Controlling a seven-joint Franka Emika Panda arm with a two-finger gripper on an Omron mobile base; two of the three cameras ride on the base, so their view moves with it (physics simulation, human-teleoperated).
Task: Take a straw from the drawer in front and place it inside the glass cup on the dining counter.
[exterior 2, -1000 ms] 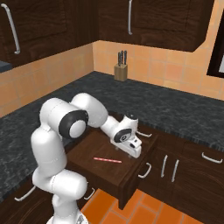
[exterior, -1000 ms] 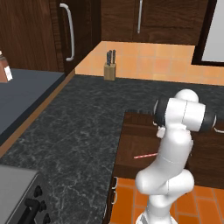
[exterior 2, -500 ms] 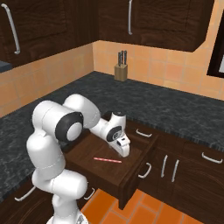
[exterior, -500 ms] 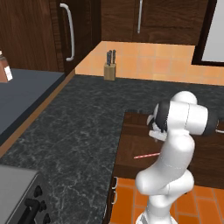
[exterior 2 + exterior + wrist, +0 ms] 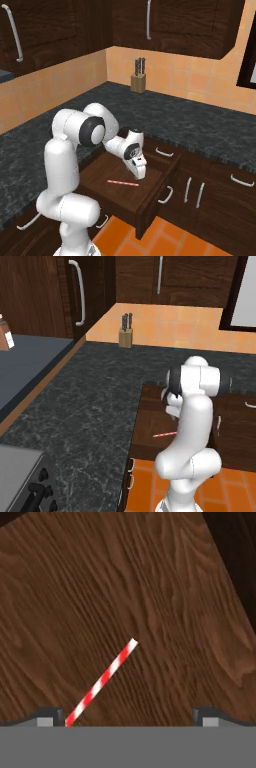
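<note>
The drawer (image 5: pixel 169 169) stands pulled out below the black counter, its brown floor (image 5: pixel 150 587) bare apart from the straw. The red-and-white striped straw (image 5: pixel 122 183) lies flat on that floor, toward the front. My gripper (image 5: pixel 140 173) hangs inside the drawer, pointing down, just behind and to the right of the straw. In the hand view the straw (image 5: pixel 102 681) runs diagonally from the middle down to the left fingertip (image 5: pixel 50 716). The gripper (image 5: pixel 130 716) is open and holds nothing. From the left base view the straw (image 5: pixel 165 434) shows beside my arm. The glass cup and dining counter are out of view.
Black speckled granite counter (image 5: pixel 200 120) wraps round the corner, with a knife block (image 5: pixel 138 80) at the back wall. Closed cabinet fronts with silver handles (image 5: pixel 192 192) sit right of the open drawer. A stove corner (image 5: pixel 20 481) is at the near left.
The hand has sunk lower into the drawer and shifted a little toward the straw. The jaws have stayed open, and the straw has not moved.
</note>
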